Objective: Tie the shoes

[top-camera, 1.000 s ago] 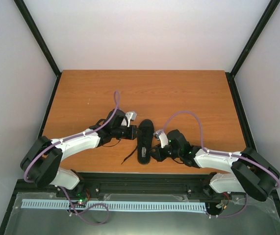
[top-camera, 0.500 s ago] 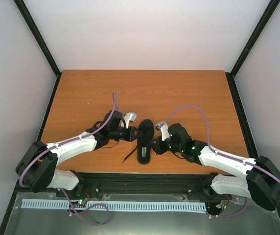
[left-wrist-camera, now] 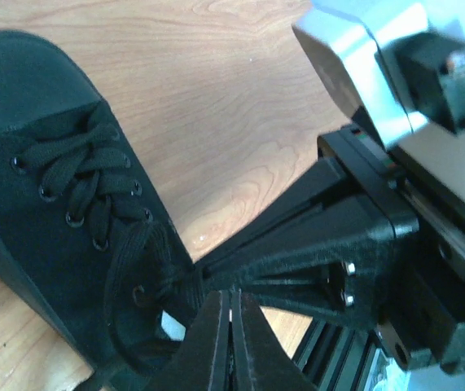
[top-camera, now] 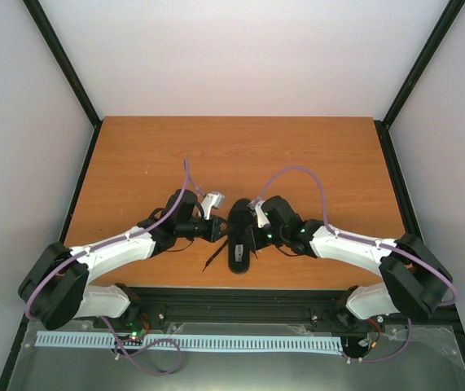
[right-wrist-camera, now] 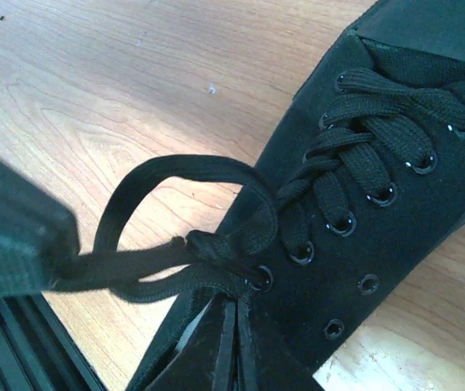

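1. We count one shoe (top-camera: 241, 236), all black.
2. We count two robot arms, the left arm (top-camera: 118, 244) and the right arm (top-camera: 354, 248).
3. We count two grippers, one per arm: the left gripper (top-camera: 220, 230) and the right gripper (top-camera: 251, 236).
4. We count two fingers (left-wrist-camera: 216, 342) on each gripper, four in all.
5. We count one open loop in the laces (right-wrist-camera: 175, 167).
6. We count two purple cables (top-camera: 187, 175), one along each arm.
7. We count one wooden table (top-camera: 240, 147).
8. We count two black corner posts (top-camera: 61, 61) behind the table.
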### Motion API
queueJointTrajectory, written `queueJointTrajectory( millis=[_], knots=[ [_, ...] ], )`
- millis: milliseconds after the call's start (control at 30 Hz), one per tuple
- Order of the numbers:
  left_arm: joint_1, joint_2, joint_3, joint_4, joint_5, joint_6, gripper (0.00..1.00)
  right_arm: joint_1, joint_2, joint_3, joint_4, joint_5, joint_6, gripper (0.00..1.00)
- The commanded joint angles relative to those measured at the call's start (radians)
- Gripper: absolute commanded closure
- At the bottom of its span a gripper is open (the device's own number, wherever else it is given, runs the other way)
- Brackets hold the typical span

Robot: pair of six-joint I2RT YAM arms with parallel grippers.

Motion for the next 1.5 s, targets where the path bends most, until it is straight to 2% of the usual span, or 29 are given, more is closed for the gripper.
queueJointTrajectory(
  millis=[0, 367, 633, 767, 933, 1100, 1233, 1333, 1467],
  knots=[
    [-0.009, -0.039, -0.037, 0.035, 0.034, 0.042, 0.99, 0.007, 0.028, 0.039, -0.045, 0.017, 0.021, 0.97],
    [-0.021, -0.075, -0.159, -0.007, 0.041, 0.027, 0.98, 0.003, 0.053, 0.060, -0.069, 0.056, 0.043, 0.97],
    [-0.034, -0.024, -0.196, -0.012, 0.036, -0.001, 0.97, -0.006, 0.058, 0.073, -0.082, 0.045, 0.039, 0.97],
    [-0.036, -0.006, -0.217, 0.001, 0.030, -0.021, 0.93, -0.007, 0.049, 0.068, -0.080, 0.026, 0.028, 0.97],
    [-0.036, -0.087, -0.245, -0.023, -0.010, -0.040, 0.78, -0.006, 0.027, 0.056, -0.087, 0.004, 0.010, 0.97],
    [-0.036, -0.182, -0.256, -0.122, -0.072, -0.041, 0.60, -0.006, 0.009, 0.045, -0.096, -0.011, -0.003, 0.97],
    [-0.033, -0.280, -0.251, -0.237, -0.145, -0.041, 0.36, -0.006, 0.001, 0.042, -0.108, -0.017, -0.017, 0.97],
    [0.004, -0.352, -0.215, -0.263, -0.158, -0.037, 0.21, -0.006, -0.001, 0.037, -0.112, -0.023, -0.021, 0.97],
    [0.022, -0.346, -0.140, -0.232, -0.137, -0.032, 0.14, -0.006, -0.010, 0.030, -0.110, -0.027, -0.019, 0.97]
  ],
)
